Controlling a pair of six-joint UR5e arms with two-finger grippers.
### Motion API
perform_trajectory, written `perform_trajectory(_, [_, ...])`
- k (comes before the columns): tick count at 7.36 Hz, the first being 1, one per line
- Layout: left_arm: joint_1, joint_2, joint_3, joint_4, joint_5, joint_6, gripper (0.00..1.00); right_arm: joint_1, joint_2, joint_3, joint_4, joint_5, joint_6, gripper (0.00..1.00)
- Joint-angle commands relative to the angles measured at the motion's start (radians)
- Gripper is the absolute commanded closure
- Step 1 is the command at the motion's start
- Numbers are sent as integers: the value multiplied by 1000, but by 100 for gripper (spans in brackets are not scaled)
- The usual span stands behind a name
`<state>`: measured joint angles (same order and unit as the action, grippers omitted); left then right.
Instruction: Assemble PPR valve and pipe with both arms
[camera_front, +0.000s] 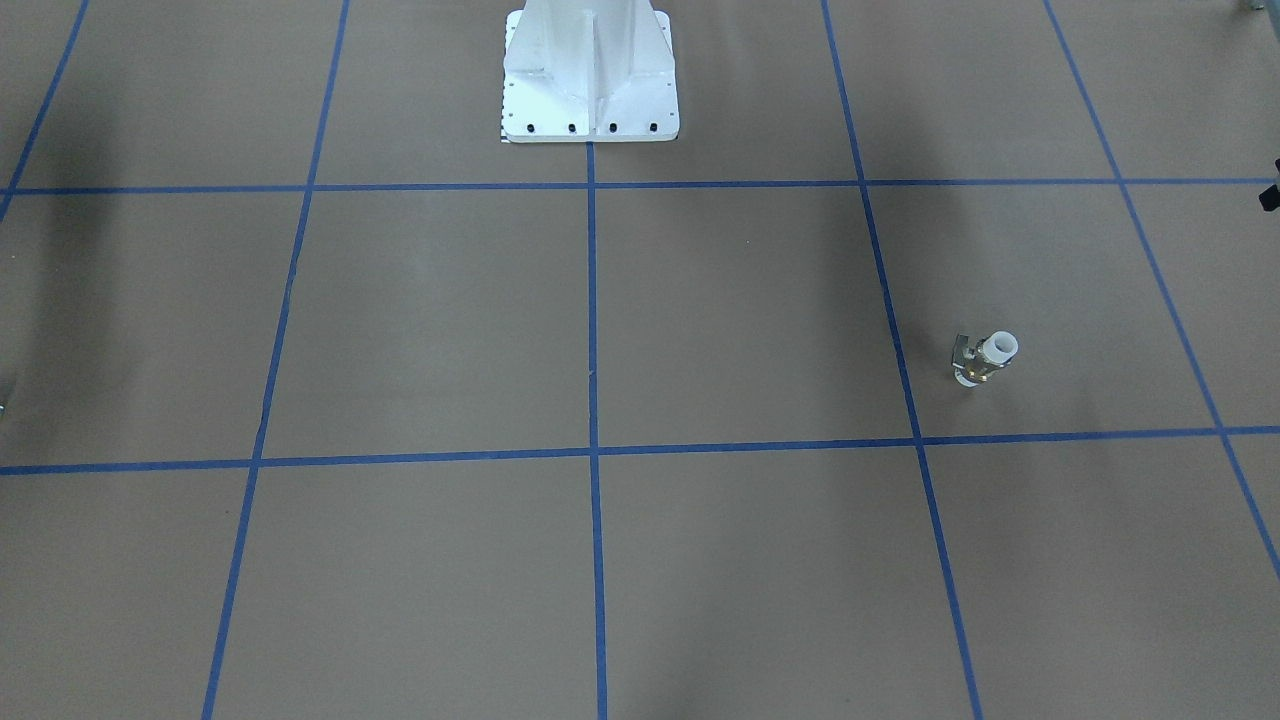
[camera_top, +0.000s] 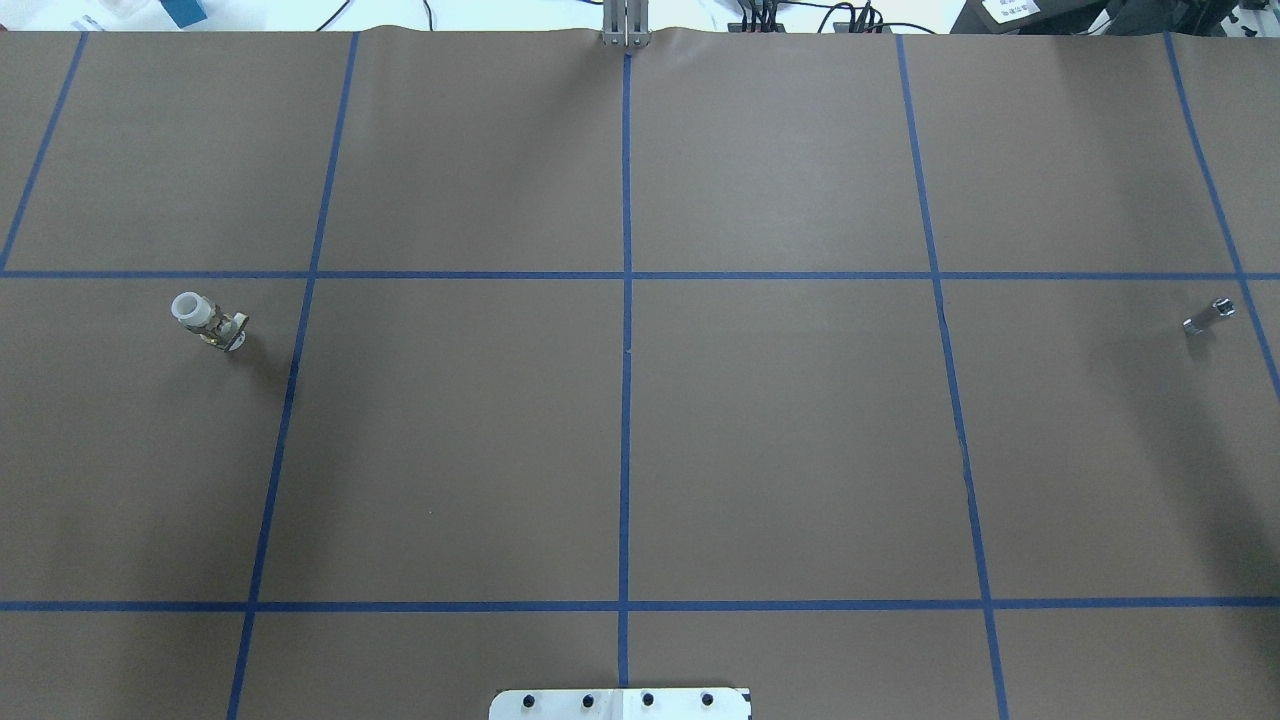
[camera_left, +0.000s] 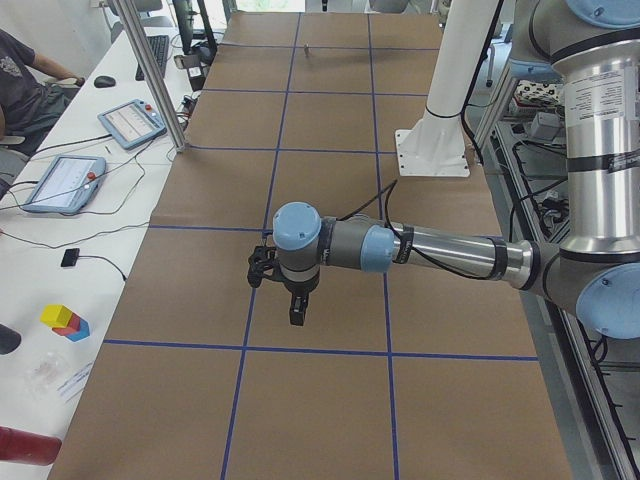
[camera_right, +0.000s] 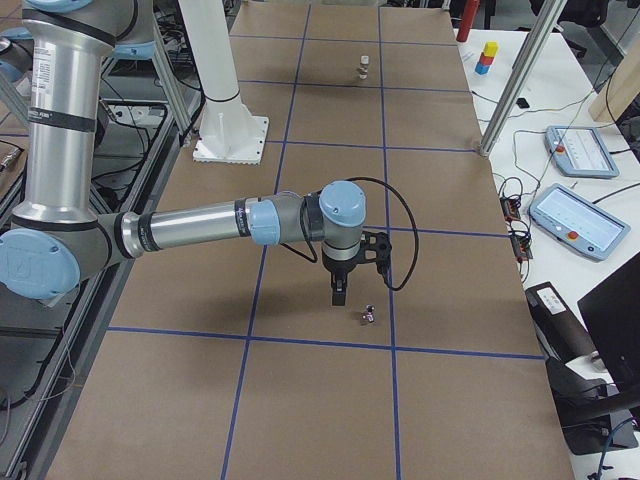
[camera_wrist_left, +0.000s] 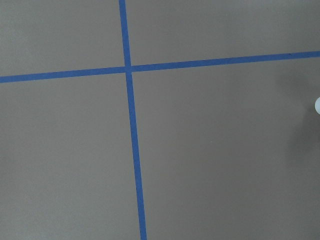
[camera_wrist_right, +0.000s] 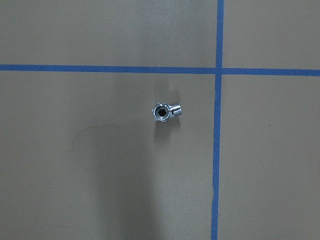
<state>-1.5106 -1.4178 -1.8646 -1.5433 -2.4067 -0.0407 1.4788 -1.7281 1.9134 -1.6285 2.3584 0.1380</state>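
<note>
The right gripper (camera_right: 340, 296) shows only in the exterior right view. Its black fingers point straight down at the table (camera_right: 320, 400), but from there I cannot tell how far apart they stand. Nothing is seen between them. Their tips hang well above the pipe (camera_right: 368, 316) and apart from it, roughly straight over it. The pipe stands on end near the table's right end, about midway between the robot's edge and the operators' edge, close to a crossing of blue tape lines (camera_wrist_right: 218, 70). In the right wrist view its round mouth faces the camera and no finger reaches it. The right arm (camera_right: 190, 228) stretches level over the table to the gripper.

The left gripper (camera_left: 297, 312) shows only in the exterior left view, pointing down, and its opening cannot be judged either. It has hold of nothing that can be seen. The left arm (camera_left: 450, 250) lies level over the table's left end.

The PPR valve (camera_top: 208, 318) stands upright near the left end, white collar on top and lever to one side, touched by nothing. The white pedestal (camera_front: 590, 80) is bolted at the middle of the robot's edge.
</note>
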Motion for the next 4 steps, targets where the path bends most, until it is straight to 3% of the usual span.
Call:
perform_trajectory(1, [0, -3, -13, -4, -3, -100, 0, 2, -5, 1, -1, 1, 2, 1])
perform_trajectory(4, [1, -4, -36, -3, -8, -107, 0, 3, -16, 4, -1, -2, 0, 0])
